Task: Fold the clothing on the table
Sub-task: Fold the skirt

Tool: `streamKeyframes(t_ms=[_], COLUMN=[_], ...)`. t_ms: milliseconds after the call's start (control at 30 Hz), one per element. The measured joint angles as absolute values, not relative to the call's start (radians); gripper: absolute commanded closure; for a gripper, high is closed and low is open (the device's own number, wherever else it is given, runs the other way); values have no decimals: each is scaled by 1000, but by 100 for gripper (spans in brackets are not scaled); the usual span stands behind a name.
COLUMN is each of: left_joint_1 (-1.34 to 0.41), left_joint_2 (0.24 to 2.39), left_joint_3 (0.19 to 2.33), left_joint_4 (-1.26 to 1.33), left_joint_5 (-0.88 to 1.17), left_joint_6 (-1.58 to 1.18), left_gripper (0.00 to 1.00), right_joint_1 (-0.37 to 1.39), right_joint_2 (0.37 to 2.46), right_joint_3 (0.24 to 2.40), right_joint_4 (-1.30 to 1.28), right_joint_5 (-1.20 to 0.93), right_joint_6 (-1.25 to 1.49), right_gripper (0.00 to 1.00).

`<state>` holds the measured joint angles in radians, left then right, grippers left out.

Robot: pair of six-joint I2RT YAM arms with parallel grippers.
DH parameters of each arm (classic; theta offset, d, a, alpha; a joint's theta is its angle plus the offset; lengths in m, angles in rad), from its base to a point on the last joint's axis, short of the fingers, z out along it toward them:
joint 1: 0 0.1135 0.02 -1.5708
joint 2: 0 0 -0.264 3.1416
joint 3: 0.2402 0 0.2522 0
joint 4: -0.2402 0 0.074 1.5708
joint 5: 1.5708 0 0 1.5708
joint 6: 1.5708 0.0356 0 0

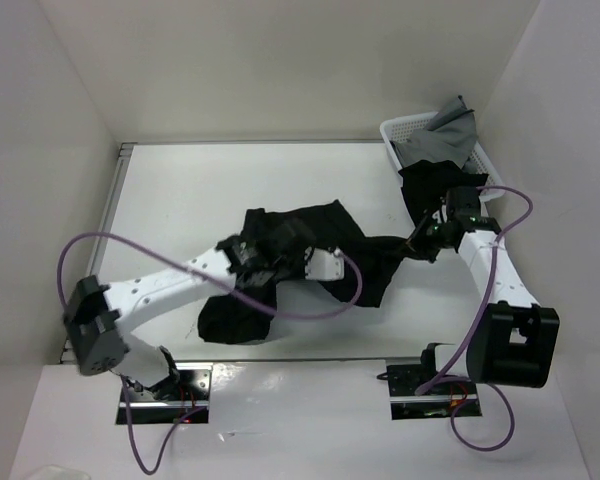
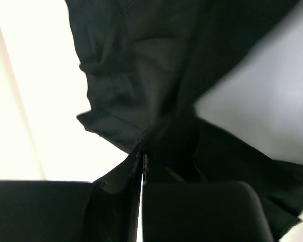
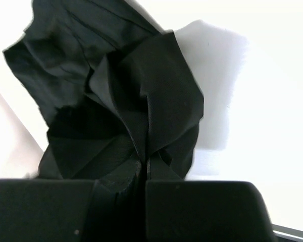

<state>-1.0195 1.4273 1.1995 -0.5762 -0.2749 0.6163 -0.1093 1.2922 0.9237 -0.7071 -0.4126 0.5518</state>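
Evenly: my left gripper (image 2: 141, 162) and right gripper (image 3: 142, 165), both clamped shut on the black garment, should lift together, cloth taut, away from the white basket (image 1: 390, 129).

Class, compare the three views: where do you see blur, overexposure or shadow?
Top external: evenly lit and sharp except for the blurred left arm and gripper, though the black garment loses fold detail against the white table. Left wrist: table washed out at left, garment edges soft, left gripper a dark blur. Right wrist: weave crisp above the right gripper, pale grey shadow on the table beside the garment.
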Motion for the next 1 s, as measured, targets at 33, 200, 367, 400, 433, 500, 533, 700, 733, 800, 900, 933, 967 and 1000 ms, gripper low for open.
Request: streamKeyframes(t_ms=[33,200,367,400,433,500,533,700,733,800,900,933,967,1000], left_joint_1=[-964,-699,-549,-538,-529,-516,-508,-488,-487,-484,-481,-481,-479,-477], left_joint_2=[1488,1781,1922,1948,1978,2020,2036,2112,2120,2125,2125,2125,2125,2125], left_joint_3=[1253,1503,1570,1583,1599,1607,1608,1624,1624,1623,1623,1619,1617,1616], left_joint_4=[-605,-611,-656,-659,-664,-663,-665,-673,-673,-672,-670,-668,-666,-666], left_joint_5=[-242,-76,36,56,79,112,125,173,181,195,212,215,220,224], left_joint_6=[629,651,667,673,677,678,678,679,680,679,679,679,678,678], left_gripper=[100,100,100,100,100,100,100,100,100,100,100,100,100,100], right_joint_1=[-123,-145,-150,-150,-150,-152,-157,-184,-184,-171,-66,4,71,148], right_joint_2=[1295,1335,1375,1385,1393,1400,1401,1382,1367,1329,1280,1265,1253,1235], right_joint_3=[939,1024,1038,1038,1038,1038,1038,1038,1040,1061,1169,1217,1254,1280], right_joint_4=[-714,-719,-719,-720,-720,-720,-720,-686,-676,-675,-675,-672,-666,-654], right_joint_5=[-422,-459,-503,-509,-514,-520,-524,-559,-564,-553,-458,-410,-371,-337], right_joint_6=[551,551,542,540,539,537,538,556,555,549,521,508,499,489], right_gripper=[100,100,99,98,96,76,70,0,0,0,0,0,0,0])
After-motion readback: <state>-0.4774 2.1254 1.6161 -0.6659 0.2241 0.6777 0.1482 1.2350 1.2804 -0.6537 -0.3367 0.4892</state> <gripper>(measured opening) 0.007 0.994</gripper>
